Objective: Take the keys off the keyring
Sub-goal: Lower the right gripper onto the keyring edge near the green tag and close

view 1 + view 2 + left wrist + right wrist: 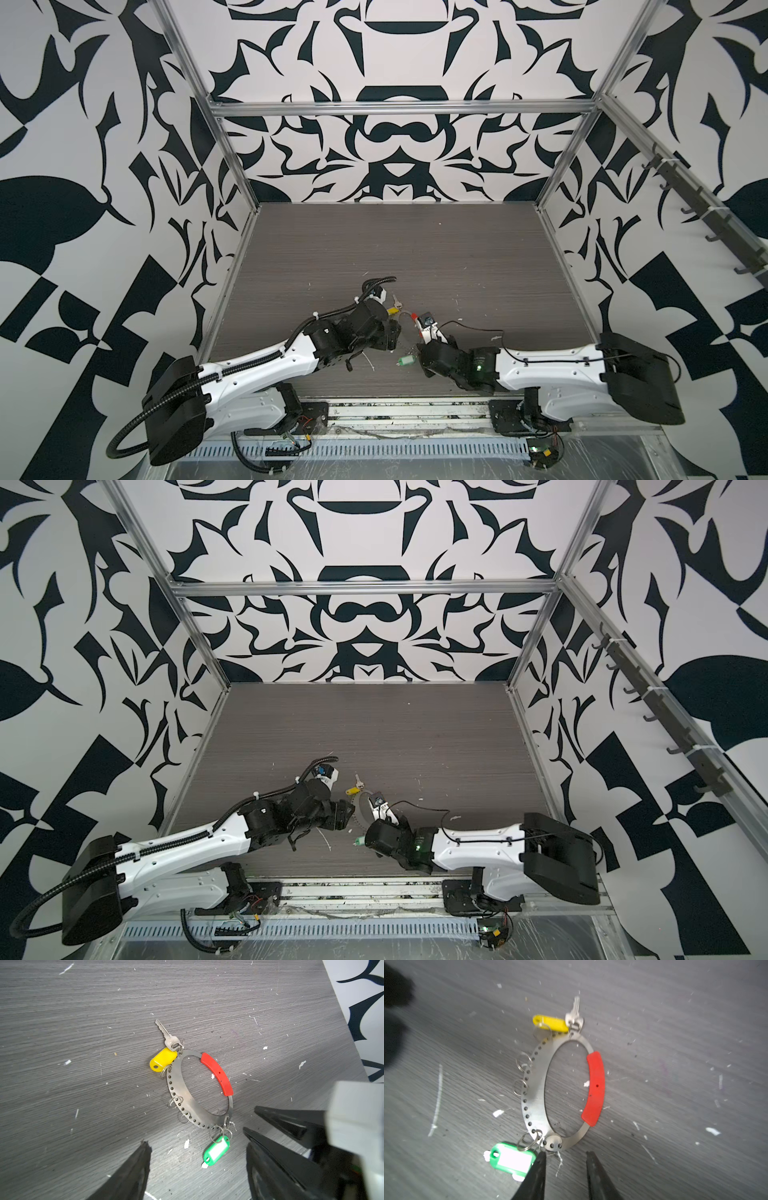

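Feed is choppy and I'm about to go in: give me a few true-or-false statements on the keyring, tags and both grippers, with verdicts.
1. The keyring lies flat on the table. True.
2. The left gripper grips the red sleeve. False: it is open and holds nothing.
3. A key lies beside the yellow tag. True.
4. The right gripper is shut on the green tag. False: it is open, with the tag beside one finger.
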You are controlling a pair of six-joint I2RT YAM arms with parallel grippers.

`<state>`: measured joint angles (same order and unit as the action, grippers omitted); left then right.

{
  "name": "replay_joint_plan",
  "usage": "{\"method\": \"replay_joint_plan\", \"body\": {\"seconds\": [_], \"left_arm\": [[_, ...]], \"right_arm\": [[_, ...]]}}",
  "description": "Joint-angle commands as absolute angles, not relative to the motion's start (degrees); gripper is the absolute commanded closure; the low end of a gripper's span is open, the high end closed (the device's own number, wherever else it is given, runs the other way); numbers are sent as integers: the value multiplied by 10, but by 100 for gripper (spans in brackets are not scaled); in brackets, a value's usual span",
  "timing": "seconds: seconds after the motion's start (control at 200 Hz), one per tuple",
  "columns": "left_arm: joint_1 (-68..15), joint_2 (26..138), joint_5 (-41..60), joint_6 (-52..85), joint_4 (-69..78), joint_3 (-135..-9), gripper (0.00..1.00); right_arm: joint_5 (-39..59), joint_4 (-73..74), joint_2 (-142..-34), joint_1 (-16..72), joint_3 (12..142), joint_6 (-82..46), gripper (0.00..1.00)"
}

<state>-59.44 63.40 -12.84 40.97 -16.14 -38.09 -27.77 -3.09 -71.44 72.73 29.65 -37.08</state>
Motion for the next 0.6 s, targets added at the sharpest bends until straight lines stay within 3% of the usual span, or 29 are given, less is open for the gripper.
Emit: {"method": "replay_joint_plan", "body": {"seconds": [0.0, 0.235, 0.595], "left_arm": [[-594, 607, -149, 418, -181, -378, 24], [-595, 551, -162, 427, -192, -366, 22], [-594, 440, -163, 430, -195, -333, 21]], "right_arm": [[-296, -67, -684, 726, 330, -394, 57], [-280, -261, -782, 722, 461, -522, 52], [-291, -264, -861, 731, 500, -653, 49]]}}
